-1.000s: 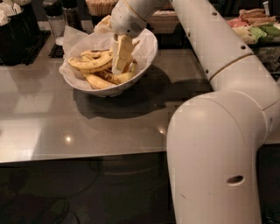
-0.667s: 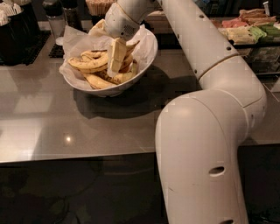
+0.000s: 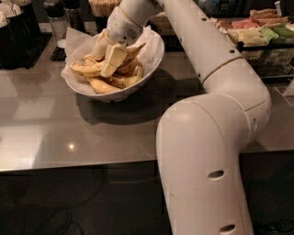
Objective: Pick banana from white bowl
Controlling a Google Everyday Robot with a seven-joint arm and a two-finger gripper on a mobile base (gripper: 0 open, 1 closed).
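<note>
The white bowl (image 3: 151, 62), lined with crinkled white paper, stands on the grey counter (image 3: 115, 133) at the back left. It holds several yellow bananas (image 3: 87, 69). My gripper (image 3: 107, 58) reaches down from the upper right into the middle of the bowl. It is open, with its pale fingers (image 3: 115, 57) down among the bananas and one banana lying between them. My white arm (image 3: 206, 137) fills the right side of the view and hides part of the counter.
Black containers (image 3: 18, 27) and a glass shaker (image 3: 57, 20) stand at the back left. A basket (image 3: 104, 7) is behind the bowl. A black wire rack with coloured packets (image 3: 259, 36) is at the back right. The counter's front edge (image 3: 69, 167) runs below.
The gripper has swung a little to the left and sunk deeper into the bowl, onto the bananas. The bananas have shifted a little, but the bowl has not visibly shifted.
</note>
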